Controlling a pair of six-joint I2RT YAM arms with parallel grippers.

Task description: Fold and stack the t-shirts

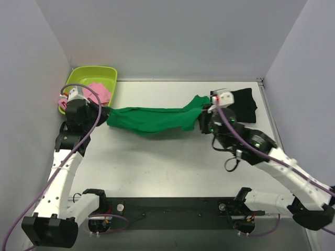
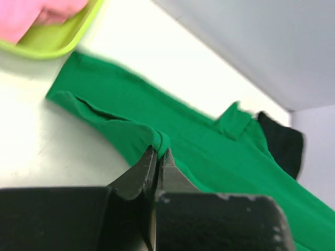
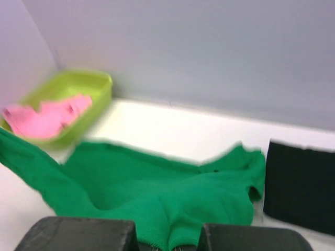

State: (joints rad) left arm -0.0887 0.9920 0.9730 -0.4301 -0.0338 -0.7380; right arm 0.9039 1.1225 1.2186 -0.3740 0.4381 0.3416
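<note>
Top external: green t-shirt [image 1: 152, 119] stretched L-to-R btwn both grippers. Left gripper [image 1: 103, 116] pinched tight on its left end, just beside lime tub [image 1: 84, 73] w/ pink t-shirt [image 1: 98, 92] inside. Right gripper [image 1: 205, 112] clamped on the right end, next to black t-shirt [image 1: 244, 104] lying flat at far-right of table [image 1: 157, 172]. Wrist views confirm: green cloth bunched btwn closed fingertips on both.

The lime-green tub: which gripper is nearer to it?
Left. The left gripper pinches the green t-shirt just beside the tub; the right gripper holds the shirt's other end across the table, next to the black t-shirt.
</note>
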